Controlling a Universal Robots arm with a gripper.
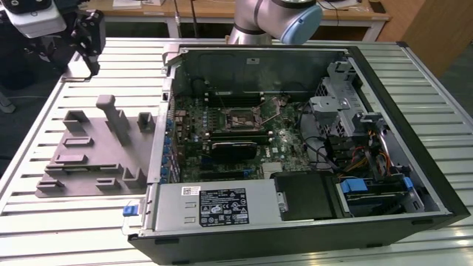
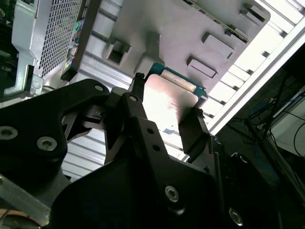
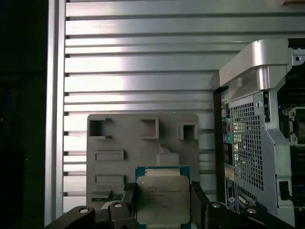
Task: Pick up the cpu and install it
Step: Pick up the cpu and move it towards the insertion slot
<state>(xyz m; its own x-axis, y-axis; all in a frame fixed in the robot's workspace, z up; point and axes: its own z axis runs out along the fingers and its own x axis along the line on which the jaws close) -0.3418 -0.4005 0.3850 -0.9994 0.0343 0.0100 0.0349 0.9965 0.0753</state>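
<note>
One cpu [image 3: 162, 199], one gripper [image 3: 163, 202], one arm [image 1: 277, 16]: that is the count for the working parts. On the slatted metal worktop [image 1: 59, 221] stand one open computer case [image 1: 258, 66] and one grey moulded fixture plate [image 1: 88, 160]. The plate lies just beside the case, on the exterior view's left.

Inside the case I count one square cpu socket [image 1: 240, 119] on the motherboard, with its frame open and nothing seated in it. One silver power supply [image 1: 214, 205] sits at the near end.

The jaws are parted only as far as the chip is wide and are clamped on it. Two black fingers [image 3: 128, 194] press against opposite edges of the cpu, one on each side. In the first wrist view its silver-grey metal top faces the camera, with a thin teal rim around it. In the second wrist view its other face shows between the same two fingers, bright with glare.

The cpu hangs in the air in that grip, clear of the fixture plate, which shows beyond it in both wrist views. In the exterior view the gripper is at the far corner on the exterior view's left, well apart from the case and the socket.
</note>
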